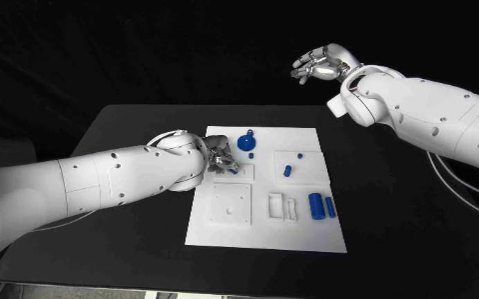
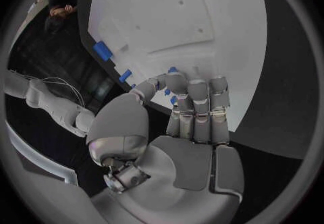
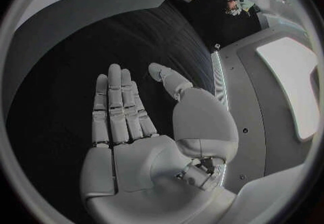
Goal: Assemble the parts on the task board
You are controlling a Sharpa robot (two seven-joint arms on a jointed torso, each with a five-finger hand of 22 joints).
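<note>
Several blue parts lay on the white task board (image 1: 232, 233) at the middle of the black counter (image 1: 130, 243). A round disc with a tab (image 1: 248, 142) was seen near the far edge, a small peg (image 1: 287, 170) to the right of centre, and a cylinder (image 1: 316, 205) with a thinner pin (image 1: 330, 207) just beside it toward the near right. Recessed pockets in the board, a square one (image 1: 230, 204) and a narrow one (image 1: 275, 206), were seen holding nothing.

The left hand (image 1: 219, 160) was placed at the board's left edge, its fingers (image 2: 196, 102) curled together over a small blue piece (image 1: 232, 170). Blue was visible at the fingertips in the left wrist view, but whether the piece was pinched or only touched could not be told. The right hand (image 1: 320, 64) was held high beyond the far edge of the counter, fingers loosely curled and nothing in them.

A slip was judged the main risk: with so small a piece under crowded fingers, it could be nudged off the board's edge or tipped out of its seat. The board itself might also be shoved sideways by the pressing hand.
</note>
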